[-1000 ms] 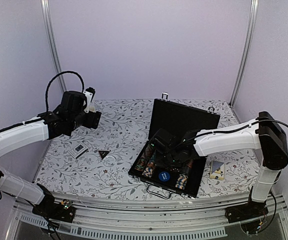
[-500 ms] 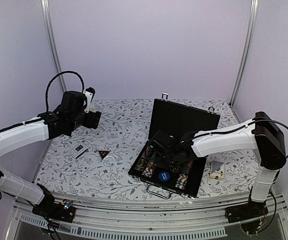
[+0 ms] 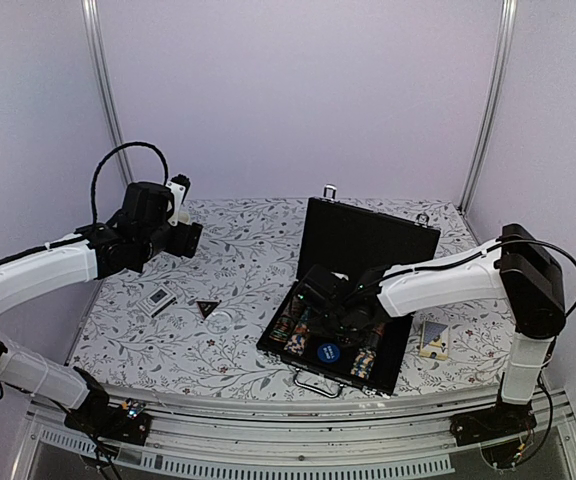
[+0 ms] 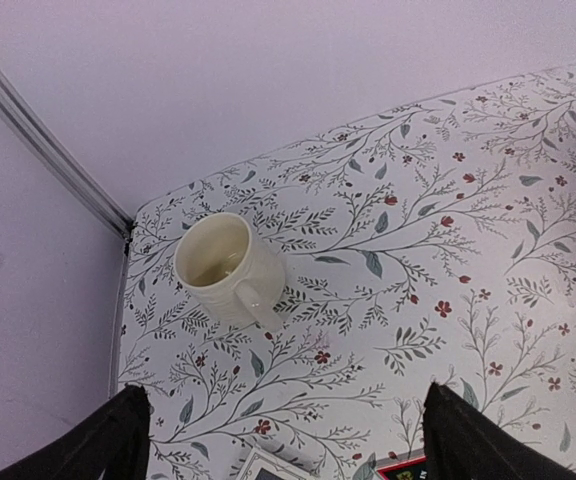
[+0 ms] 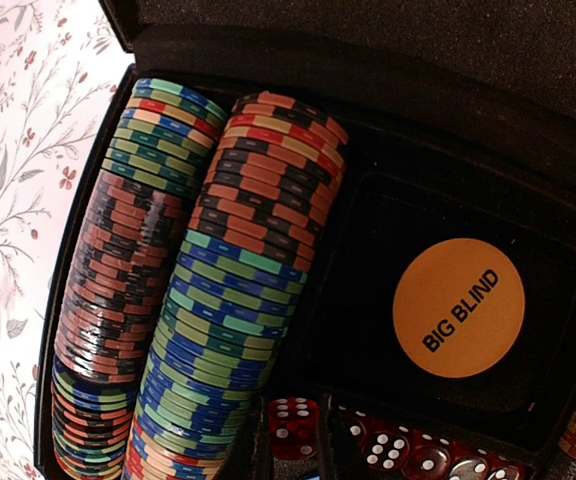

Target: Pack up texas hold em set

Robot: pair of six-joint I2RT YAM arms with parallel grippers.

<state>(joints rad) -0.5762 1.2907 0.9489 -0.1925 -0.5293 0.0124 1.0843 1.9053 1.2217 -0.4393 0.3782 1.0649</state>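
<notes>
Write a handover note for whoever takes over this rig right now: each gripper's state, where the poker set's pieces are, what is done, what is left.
Left gripper: open, empty, hovering over the left side of the table.
Right gripper: shut, low over the open case; whether it holds anything cannot be seen.
Done, in the case: chip rows, dice, orange disc, blue disc.
Left: triangle and small box lie left of the case, card pack right of it. Pack these, then close the case.
</notes>
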